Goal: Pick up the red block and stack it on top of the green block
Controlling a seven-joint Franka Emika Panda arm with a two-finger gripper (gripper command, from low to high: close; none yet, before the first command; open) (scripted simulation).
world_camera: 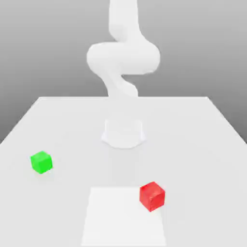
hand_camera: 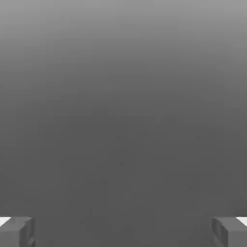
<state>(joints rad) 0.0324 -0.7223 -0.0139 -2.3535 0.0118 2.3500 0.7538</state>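
With fingers (hand_camera: 19, 232) spread wide and empty, the red block (world_camera: 152, 196) sits well apart from the green block (world_camera: 41, 162), so a skewed descent probably nudges it away.

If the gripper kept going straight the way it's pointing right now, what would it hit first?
Nothing visible, as far as the hand view shows: the gripper is open, with only plain grey background between and beyond its fingertips. Neither block lies in that line, though depth is unclear.
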